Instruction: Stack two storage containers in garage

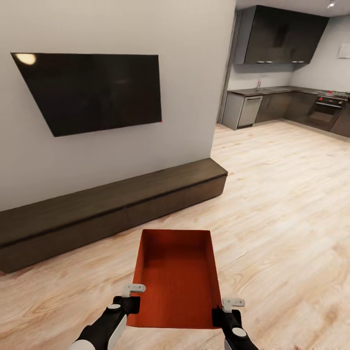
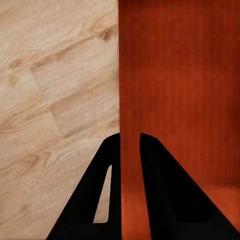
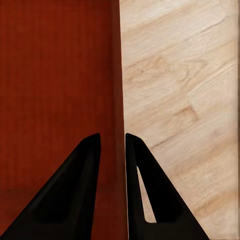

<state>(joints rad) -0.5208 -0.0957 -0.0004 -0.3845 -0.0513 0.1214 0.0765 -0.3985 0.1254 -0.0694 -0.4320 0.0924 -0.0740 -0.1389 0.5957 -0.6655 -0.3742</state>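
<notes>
Plastic in orange-red, the storage container (image 1: 177, 277) hung low in front of the robot above the light wood plank floor (image 1: 282, 204) of the living room, held level between both arms with its open top upward and its ribbed bottom visible inside. The left gripper (image 1: 127, 305) clamped the near left corner of the bin and the right gripper (image 1: 224, 315) clamped the near right corner. In the left wrist view, the left gripper (image 2: 130, 150) had its two black fingers (image 2: 165, 195) closed on the container's side wall (image 2: 129, 75), one finger outside over the planks and the other inside over the container's bottom. The right wrist view showed the same on the other side: the right gripper (image 3: 113, 150) had its fingers (image 3: 70, 195) pinched on the opposite wall (image 3: 117, 65), with the container's interior on one side and wood floor (image 3: 185, 100) on the other. Ahead and to the left, a black wall TV (image 1: 92, 92) hung on a pale wall above a long, low dark wood cabinet (image 1: 112, 209). Farther off to the right, the plank floor ran into a kitchen with dark cabinets (image 1: 282, 34), a counter (image 1: 272, 91), a dishwasher (image 1: 250, 111) and an oven (image 1: 324, 111).
</notes>
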